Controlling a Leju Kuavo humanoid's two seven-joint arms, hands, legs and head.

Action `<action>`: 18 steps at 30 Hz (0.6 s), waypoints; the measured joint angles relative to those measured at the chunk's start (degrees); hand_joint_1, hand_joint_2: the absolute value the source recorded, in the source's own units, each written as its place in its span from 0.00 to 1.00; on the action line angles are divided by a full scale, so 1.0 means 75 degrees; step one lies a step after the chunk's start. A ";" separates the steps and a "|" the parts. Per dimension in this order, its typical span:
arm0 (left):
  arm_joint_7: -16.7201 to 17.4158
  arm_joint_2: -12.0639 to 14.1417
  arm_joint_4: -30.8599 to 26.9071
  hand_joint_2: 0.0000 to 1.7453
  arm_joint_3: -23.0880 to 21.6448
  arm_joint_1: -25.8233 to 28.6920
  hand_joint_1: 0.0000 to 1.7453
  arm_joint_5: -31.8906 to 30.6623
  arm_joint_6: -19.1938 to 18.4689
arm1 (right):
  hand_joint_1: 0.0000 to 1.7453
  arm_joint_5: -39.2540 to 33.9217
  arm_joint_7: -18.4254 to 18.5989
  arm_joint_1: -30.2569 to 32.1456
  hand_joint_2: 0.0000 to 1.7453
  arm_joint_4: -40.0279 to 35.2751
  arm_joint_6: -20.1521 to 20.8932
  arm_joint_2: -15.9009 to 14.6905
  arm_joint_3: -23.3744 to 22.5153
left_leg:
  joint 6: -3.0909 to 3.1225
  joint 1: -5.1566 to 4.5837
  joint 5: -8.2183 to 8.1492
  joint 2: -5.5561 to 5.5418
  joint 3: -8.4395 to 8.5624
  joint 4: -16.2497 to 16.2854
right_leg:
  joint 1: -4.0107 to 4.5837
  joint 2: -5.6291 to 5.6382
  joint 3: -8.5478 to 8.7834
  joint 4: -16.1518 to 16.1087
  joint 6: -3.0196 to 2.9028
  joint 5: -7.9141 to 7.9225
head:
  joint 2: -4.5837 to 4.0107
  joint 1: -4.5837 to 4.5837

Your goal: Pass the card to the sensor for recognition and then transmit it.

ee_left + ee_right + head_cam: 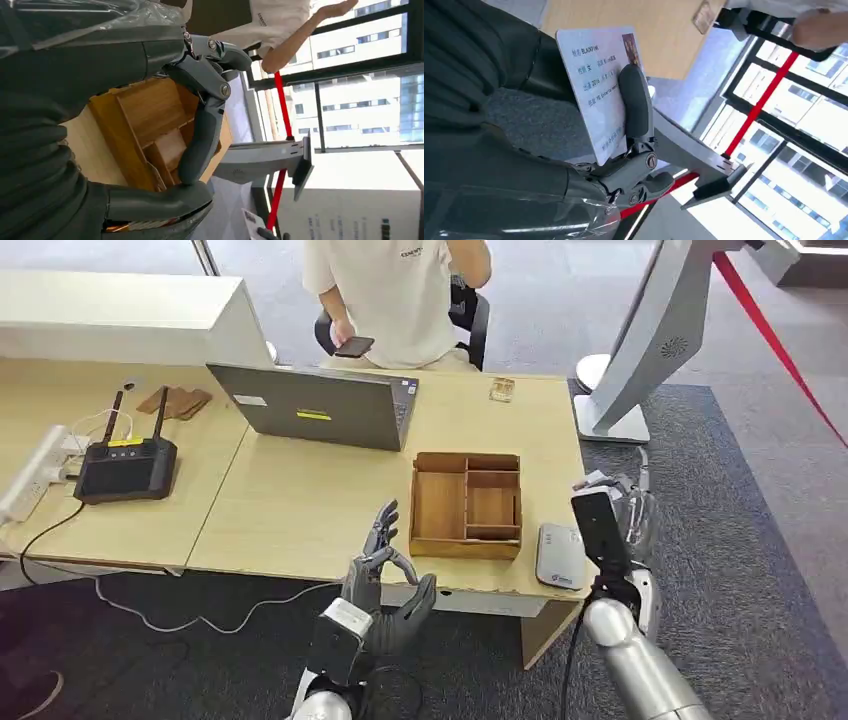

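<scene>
A light wooden desk [300, 505] carries everything. A person [395, 295] in a pale shirt sits behind its far edge, phone in hand. An open grey laptop [318, 405] stands near the far edge, toward the middle. A black router [125, 468] with two aerials sits toward the left end of the desk. A wooden tray [467, 505] with several compartments lies close to the near edge, toward the right end. Just beside the tray, at the near right corner, lies the flat grey sensor [559, 556]. The left hand [385, 575] hovers at the near edge beside the tray, fingers spread, holding nothing. The right hand [634, 150] is off the desk's right end and pinches the white printed card [599, 85].
</scene>
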 joint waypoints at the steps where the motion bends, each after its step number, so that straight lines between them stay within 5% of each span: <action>1: 0.0003 0.0000 0.0000 1.00 0.0000 -0.0008 0.00 0.0009 0.0000 | 1.00 0.0000 0.0020 -0.0001 1.00 -0.0154 0.0006 -0.0015 -0.0003 | 0.0000 0.0000 0.0000 0.0001 0.0000 0.0000 | 0.0000 0.0000 0.0000 0.0000 0.0000 0.0000 | 0.0000 0.0003; 10: -0.0059 -0.0047 0.0061 1.00 -0.0093 -0.0183 0.00 0.0195 -0.0020 | 1.00 0.0516 0.0405 -0.0461 1.00 -0.0837 0.0756 -0.0035 0.0053 | -0.0001 0.0001 0.0004 0.0001 -0.0002 0.0000 | 0.0000 0.0002 0.0002 0.0004 -0.0001 0.0001 | 0.0000 0.0003; 18: -0.0350 -0.0213 0.0280 1.00 -0.0184 -0.0387 0.00 0.0402 -0.0085 | 1.00 0.0402 0.0385 -0.1689 1.00 -0.0102 0.1513 0.0262 0.0300 | -0.0001 0.0000 0.0010 -0.0002 -0.0005 0.0000 | 0.0000 0.0000 0.0000 0.0006 -0.0001 0.0003 | 0.0000 0.0003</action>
